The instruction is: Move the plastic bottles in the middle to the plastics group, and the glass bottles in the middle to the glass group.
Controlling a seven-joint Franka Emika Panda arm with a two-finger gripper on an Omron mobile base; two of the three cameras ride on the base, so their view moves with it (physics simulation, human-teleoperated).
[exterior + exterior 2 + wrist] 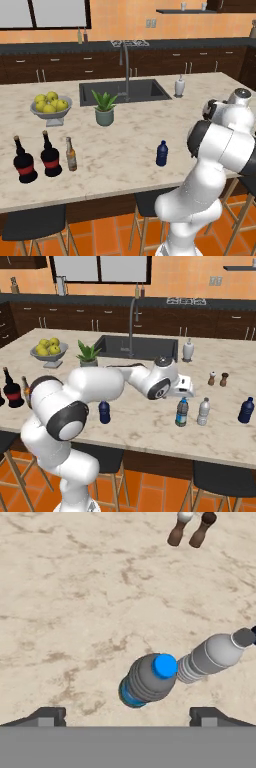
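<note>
On the marble tabletop (pixel 150 431), the blue-labelled bottle (pixel 182 412) stands beside the pale plastic bottle (pixel 203 411); the pincer (pixel 128 716) hangs released above. The amber bottle (pixel 71 154) stands by the black bottles (pixel 37 158); one dark blue bottle (pixel 162 153) remains mid-tabletop.

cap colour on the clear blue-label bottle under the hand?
Bright blue cap on the clear blue-label plastic bottle; hand view shows it best.

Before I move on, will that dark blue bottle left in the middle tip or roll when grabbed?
The dark blue bottle stands upright, stubby, alone on the counter: probably stable. Its round body would likely roll if knocked over. Smooth plastic may slip.
</note>
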